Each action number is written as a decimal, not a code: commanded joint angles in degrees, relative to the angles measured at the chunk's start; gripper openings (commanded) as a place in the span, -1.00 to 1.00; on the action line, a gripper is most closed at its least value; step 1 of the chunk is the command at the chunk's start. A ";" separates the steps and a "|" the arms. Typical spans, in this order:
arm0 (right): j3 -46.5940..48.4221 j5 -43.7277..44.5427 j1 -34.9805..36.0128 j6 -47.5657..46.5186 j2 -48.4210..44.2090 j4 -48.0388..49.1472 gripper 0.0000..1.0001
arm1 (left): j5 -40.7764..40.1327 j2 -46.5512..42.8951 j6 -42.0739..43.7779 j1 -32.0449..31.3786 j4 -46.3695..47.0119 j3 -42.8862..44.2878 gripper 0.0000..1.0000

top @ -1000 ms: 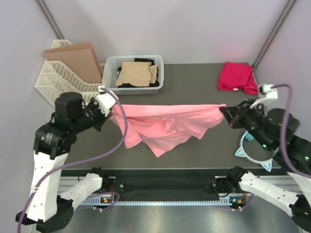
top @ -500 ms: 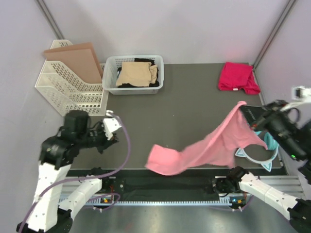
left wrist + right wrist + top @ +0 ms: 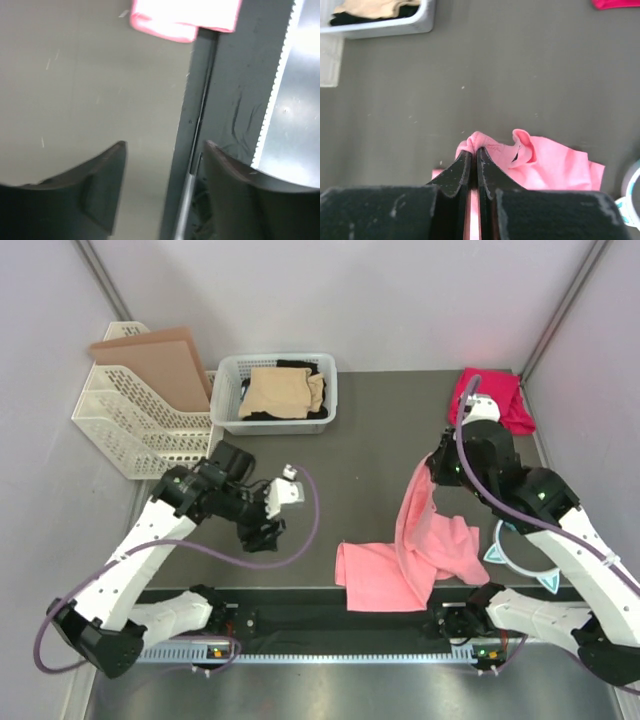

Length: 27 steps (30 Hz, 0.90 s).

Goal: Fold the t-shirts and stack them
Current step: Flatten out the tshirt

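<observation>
Left arm has swung in from the left edge toward front centre. The right gripper [image 3: 432,468] has come in from the far right, and the pink shirt [image 3: 420,552], strung out mid-air half a second ago, now droops onto the table [image 3: 370,440].

Top view: right gripper holds the pink shirt's top end. The cloth hangs down from it and piles in a heap at the front edge, right of centre, just left of the headband [image 3: 520,552]. Left gripper [image 3: 262,530] is over bare table, left of the heap, apart from it. Magenta shirt [image 3: 490,395] lies bunched at the back right corner. Basket [image 3: 225,390] at back left holds a tan shirt [image 3: 280,390] on a black shirt [image 3: 297,366]. File rack [image 3: 130,420] with cardboard [image 3: 160,360] is left of the basket.

Left wrist: left gripper [image 3: 165,165] jaws apart, nothing between them. Below is table [image 3: 75,75] and its front rail [image 3: 280,75]. A pink shirt corner [image 3: 185,17] sits at the top of frame, overexposed.

Right wrist: right gripper [image 3: 474,152] jaws pressed together on a pinch of pink shirt [image 3: 550,165]; the rest is crumpled on the table beyond. Basket [image 3: 395,26] with tan shirt [image 3: 370,7] and black shirt [image 3: 350,19] at top left, magenta shirt [image 3: 615,4] at top right, headband [image 3: 630,192] at right edge.
</observation>
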 commanded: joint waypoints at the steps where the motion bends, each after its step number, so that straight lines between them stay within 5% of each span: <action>1: 3.24 6.79 -1.63 -0.91 3.38 4.02 -1.00 | -4.71 1.69 -1.10 -10.11 7.48 -2.15 0.49; 3: 4.38 7.93 -2.59 -1.34 5.83 3.85 -1.00 | -9.27 5.02 -2.06 -13.88 10.99 -3.63 0.77; 9: 6.93 9.96 -7.60 -2.49 8.92 2.97 -1.00 | -25.71 12.68 -4.79 -26.19 23.57 -8.30 0.78; 19: 6.85 6.54 -15.42 -4.33 11.12 3.67 -1.00 | -30.28 22.61 -12.25 -35.86 35.26 -6.99 0.80; 27: 5.09 3.11 -17.80 -4.51 10.95 5.43 -1.00 | -25.55 29.12 -18.76 -38.94 34.21 -2.77 0.83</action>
